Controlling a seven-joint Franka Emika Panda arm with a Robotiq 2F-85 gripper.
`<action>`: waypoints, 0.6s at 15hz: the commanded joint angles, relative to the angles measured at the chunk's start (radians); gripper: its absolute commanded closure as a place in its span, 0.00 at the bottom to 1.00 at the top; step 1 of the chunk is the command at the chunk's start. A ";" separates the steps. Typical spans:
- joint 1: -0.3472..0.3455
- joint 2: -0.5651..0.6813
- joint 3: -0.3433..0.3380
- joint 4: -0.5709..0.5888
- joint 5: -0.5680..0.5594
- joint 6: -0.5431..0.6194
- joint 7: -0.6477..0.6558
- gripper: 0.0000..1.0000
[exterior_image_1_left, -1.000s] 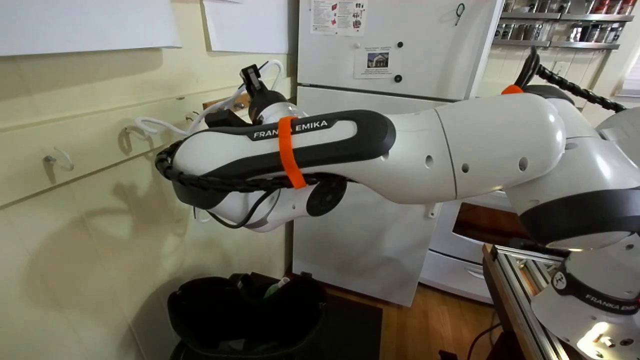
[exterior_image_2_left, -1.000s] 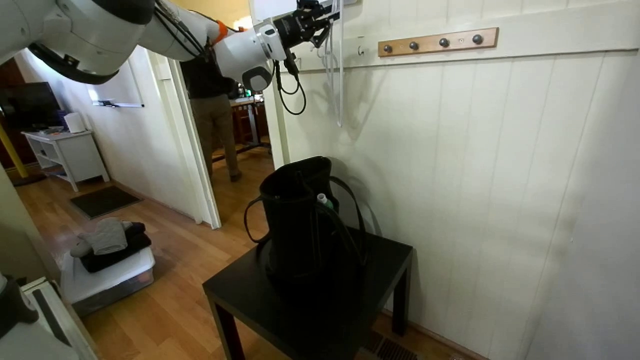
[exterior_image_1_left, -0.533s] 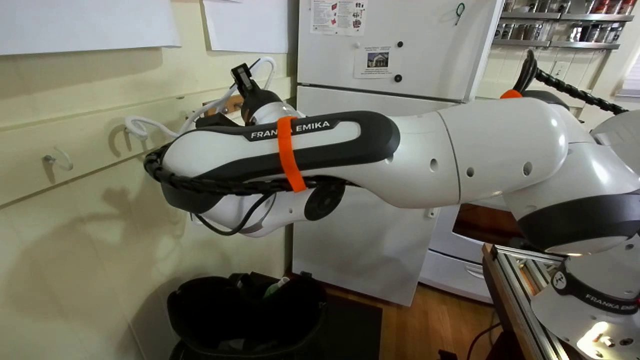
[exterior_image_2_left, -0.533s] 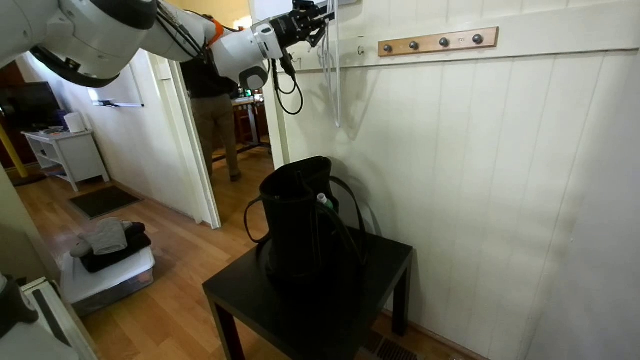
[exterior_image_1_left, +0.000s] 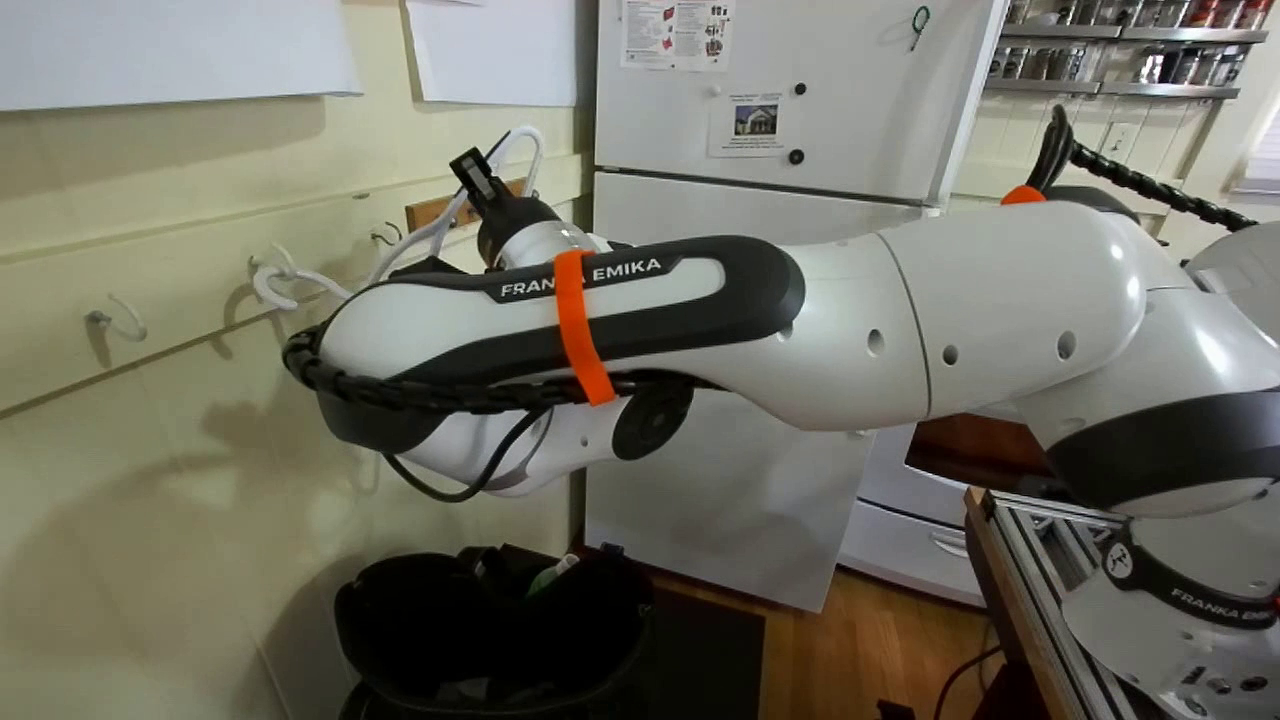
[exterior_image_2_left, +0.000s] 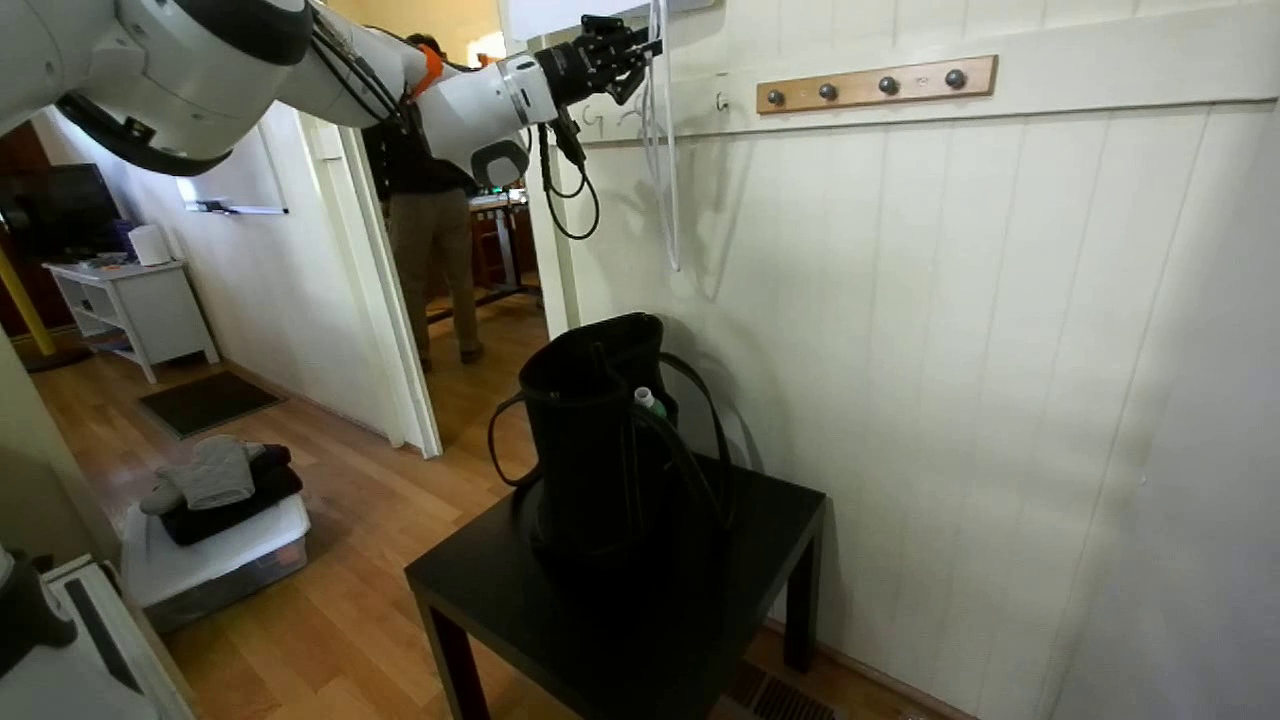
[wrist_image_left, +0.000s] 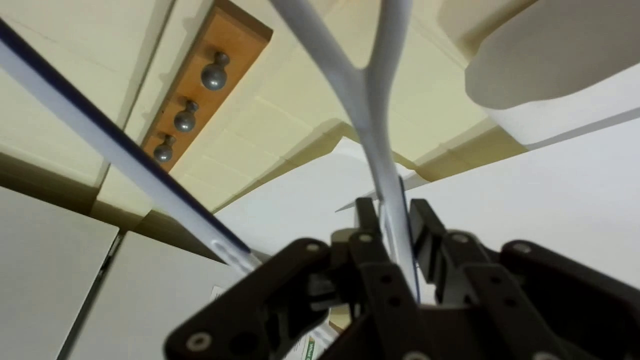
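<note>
The hand (wrist_image_left: 394, 210) pinches a white hanger (wrist_image_left: 375, 132), seemingly light, stiff and slick, near its fork (wrist_image_left: 364, 85), likely a sound hold.

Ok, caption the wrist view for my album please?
A gripper pinches a white hanger, a knobbed wooden rack beyond.

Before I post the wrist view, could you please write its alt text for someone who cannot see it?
A gripper holds a white hanger at lower centre. At upper left, a wooden rack showing three knobs is on a yellowish wall.
</note>
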 joint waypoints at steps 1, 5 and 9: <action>0.012 -0.017 0.015 -0.039 0.009 -0.009 -0.028 0.94; 0.031 -0.041 0.005 -0.081 -0.004 -0.005 0.004 0.94; 0.069 -0.079 0.019 -0.193 0.002 -0.019 0.052 0.94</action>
